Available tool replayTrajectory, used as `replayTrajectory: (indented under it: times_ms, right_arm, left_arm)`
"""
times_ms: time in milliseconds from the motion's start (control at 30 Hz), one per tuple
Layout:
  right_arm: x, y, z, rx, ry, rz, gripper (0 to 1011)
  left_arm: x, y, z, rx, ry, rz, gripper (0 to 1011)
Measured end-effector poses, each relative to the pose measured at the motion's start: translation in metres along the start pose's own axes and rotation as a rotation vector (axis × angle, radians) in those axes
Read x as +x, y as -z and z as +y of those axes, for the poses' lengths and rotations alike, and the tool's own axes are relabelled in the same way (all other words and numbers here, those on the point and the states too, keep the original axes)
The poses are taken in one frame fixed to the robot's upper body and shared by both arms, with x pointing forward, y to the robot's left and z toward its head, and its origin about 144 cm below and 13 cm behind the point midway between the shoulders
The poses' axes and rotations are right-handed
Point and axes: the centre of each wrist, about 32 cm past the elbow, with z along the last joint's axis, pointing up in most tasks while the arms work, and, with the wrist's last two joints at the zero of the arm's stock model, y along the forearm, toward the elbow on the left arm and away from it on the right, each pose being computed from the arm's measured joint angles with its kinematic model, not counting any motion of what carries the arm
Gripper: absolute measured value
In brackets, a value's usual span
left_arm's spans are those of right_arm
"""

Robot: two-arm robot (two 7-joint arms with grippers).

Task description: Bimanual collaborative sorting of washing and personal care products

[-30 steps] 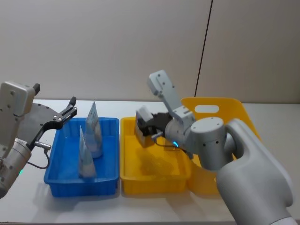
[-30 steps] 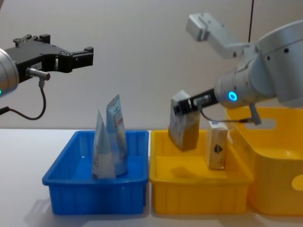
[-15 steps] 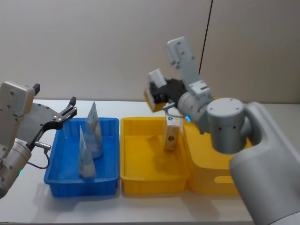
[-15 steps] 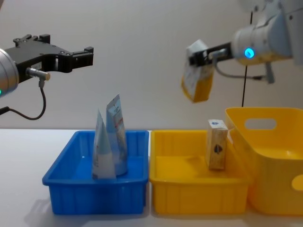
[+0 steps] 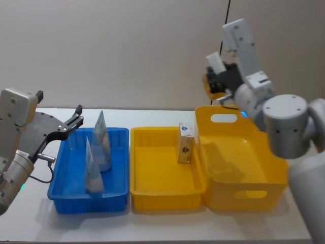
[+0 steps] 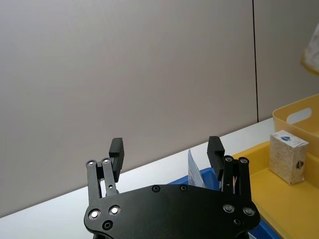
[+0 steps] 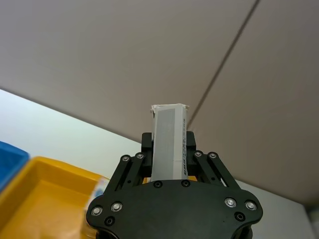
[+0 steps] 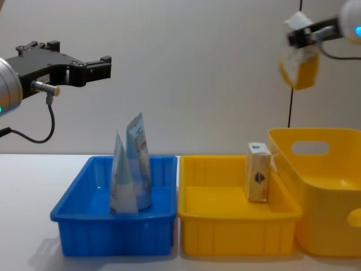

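Note:
My right gripper (image 5: 217,76) is raised high over the back of the large yellow tub (image 5: 238,162), shut on a small beige carton (image 8: 299,66) that hangs tilted from it. In the right wrist view the same carton (image 7: 168,129) stands between the fingers. Another carton (image 5: 185,143) stands upright at the right wall of the yellow tray (image 5: 152,195). Two white and pale-blue tubes (image 5: 100,140) (image 5: 93,170) stand crimped end up in the blue tray (image 5: 66,198). My left gripper (image 5: 76,117) hovers open and holding nothing above that tray's left side.
The blue tray, yellow tray and yellow tub with handle slots (image 8: 324,195) sit side by side on the white table (image 5: 30,223). A plain wall stands close behind. Bare table lies in front of the trays.
My right gripper has carried the carton up and to the right, from low over the yellow tray to high above the tub. The left arm has stayed still.

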Motion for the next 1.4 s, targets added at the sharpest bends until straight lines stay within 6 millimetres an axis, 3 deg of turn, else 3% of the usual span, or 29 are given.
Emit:
replayTrajectory:
  times_ms: [267,567,1400]
  right_arm:
    - [0.029,0.008,-0.012,-0.078,0.077,-0.046,330]
    - [0.045,0.018,-0.017,-0.14,0.099,-0.044,330]
    - [0.048,0.025,-0.006,-0.199,0.066,0.03,332]
  left_arm:
    - [0.0,0.0,0.0,0.0,0.0,0.0,1001]
    - [0.0,0.0,0.0,0.0,0.0,0.0,1001]
    - [0.0,0.0,0.0,0.0,0.0,0.0,1001]
